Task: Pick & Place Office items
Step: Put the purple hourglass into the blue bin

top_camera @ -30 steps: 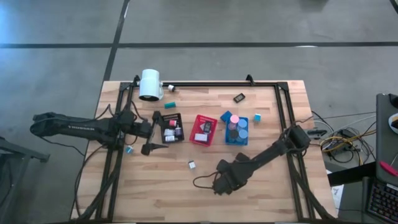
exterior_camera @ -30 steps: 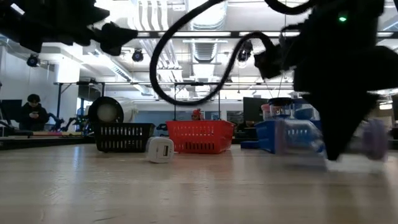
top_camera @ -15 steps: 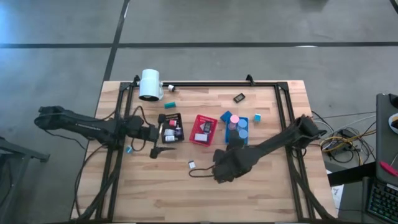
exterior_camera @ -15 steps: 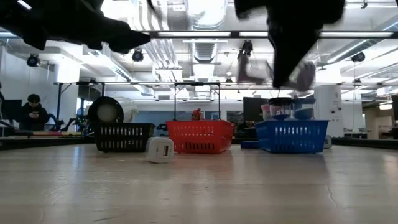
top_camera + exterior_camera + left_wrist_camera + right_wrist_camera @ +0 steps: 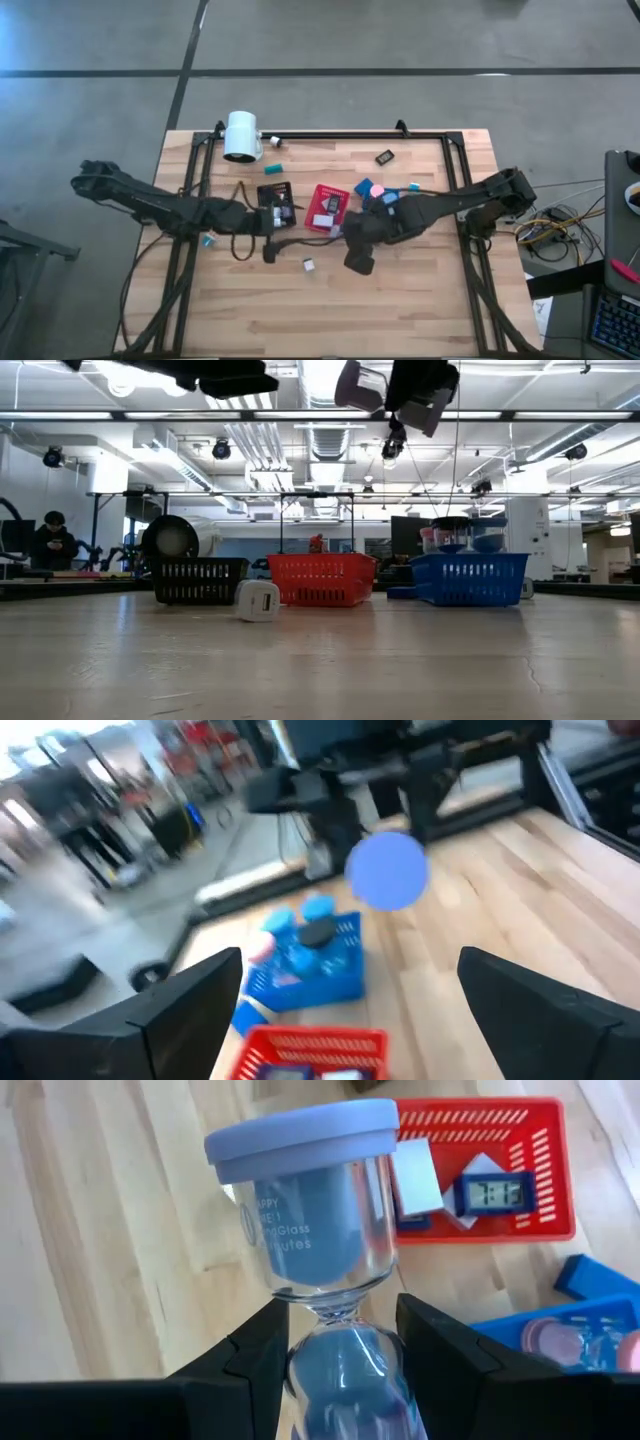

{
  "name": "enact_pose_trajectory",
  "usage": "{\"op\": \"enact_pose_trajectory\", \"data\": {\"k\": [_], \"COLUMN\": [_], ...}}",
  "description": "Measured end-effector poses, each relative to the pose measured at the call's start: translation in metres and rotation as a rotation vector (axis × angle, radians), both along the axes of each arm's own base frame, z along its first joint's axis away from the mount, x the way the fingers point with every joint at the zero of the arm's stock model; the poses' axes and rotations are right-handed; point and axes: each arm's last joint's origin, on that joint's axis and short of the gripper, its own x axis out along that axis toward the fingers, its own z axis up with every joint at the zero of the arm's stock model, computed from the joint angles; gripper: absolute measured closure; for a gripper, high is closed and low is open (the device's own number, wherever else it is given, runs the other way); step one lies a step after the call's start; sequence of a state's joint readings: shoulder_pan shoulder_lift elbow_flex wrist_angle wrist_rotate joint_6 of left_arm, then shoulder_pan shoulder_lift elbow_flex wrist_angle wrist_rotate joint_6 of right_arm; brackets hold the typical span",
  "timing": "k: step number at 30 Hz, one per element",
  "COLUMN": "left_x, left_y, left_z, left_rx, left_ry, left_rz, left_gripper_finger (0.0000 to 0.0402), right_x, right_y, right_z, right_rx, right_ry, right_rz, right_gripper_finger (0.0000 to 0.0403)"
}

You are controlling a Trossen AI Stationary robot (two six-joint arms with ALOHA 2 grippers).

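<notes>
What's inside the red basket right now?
The red basket holds a small digital clock and a white block beside it. The held sand timer in the right gripper covers the basket's near end, so anything there is hidden.

**Both arms shift twd table centre**

R gripper (image 5: 335, 1355), w/ the blue hourglass (image 5: 315, 1230) pinched at its neck, rises from near the tabletop in the front-middle of the table & swings in twd the red tray (image 5: 328, 208) and blue tray (image 5: 392, 215); low view now has it up high. L gripper (image 5: 272, 240) reaches further right, past the black tray (image 5: 275, 203), jaws apart.
</notes>
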State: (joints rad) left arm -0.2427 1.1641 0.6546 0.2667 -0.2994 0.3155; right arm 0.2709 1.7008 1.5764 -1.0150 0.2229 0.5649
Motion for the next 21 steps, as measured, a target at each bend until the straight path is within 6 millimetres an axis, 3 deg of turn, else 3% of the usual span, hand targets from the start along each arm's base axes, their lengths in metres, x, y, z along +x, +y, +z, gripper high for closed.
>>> {"op": "enact_pose_trajectory", "data": {"k": [7,21], "left_x": [0.031,0.065], "left_y": [-0.011,-0.019], "left_z": [0.018,0.02], "left_rx": [-0.024,0.007], "left_ry": [0.084,0.06], "left_rz": [0.001,-0.021], "left_gripper_finger": [0.0003,0.0002], "right_x": [0.006,0.009], "right_y": [-0.009,-0.009], "right_z": [0.007,0.027], "right_rx": [0.033,0.01], "right_ry": [0.023,-0.028], "right_rz": [0.049,0.108], "right_gripper_finger": [0.0247,0.0247]}}
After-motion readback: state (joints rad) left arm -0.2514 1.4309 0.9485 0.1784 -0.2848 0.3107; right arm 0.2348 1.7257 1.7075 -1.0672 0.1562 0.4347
